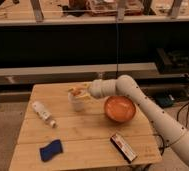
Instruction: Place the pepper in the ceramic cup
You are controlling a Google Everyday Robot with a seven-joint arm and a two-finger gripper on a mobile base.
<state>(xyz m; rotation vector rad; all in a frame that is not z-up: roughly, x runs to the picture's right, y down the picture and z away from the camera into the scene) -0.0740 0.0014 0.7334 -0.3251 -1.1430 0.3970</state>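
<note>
The pincer (80, 92) hovered directly over the cup (78, 104), bringing the pepper (76, 90) to its mouth for dropping; whether it gripped, I cannot tell.

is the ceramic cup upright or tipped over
Upright: the ceramic cup stands on its base, mouth up, with the pincer right over its rim.

The worktop (88, 132) is matt pale wood, the plate (120, 110) glossy. The smooth white tool (80, 91) sits over the matt cup (78, 104).
</note>
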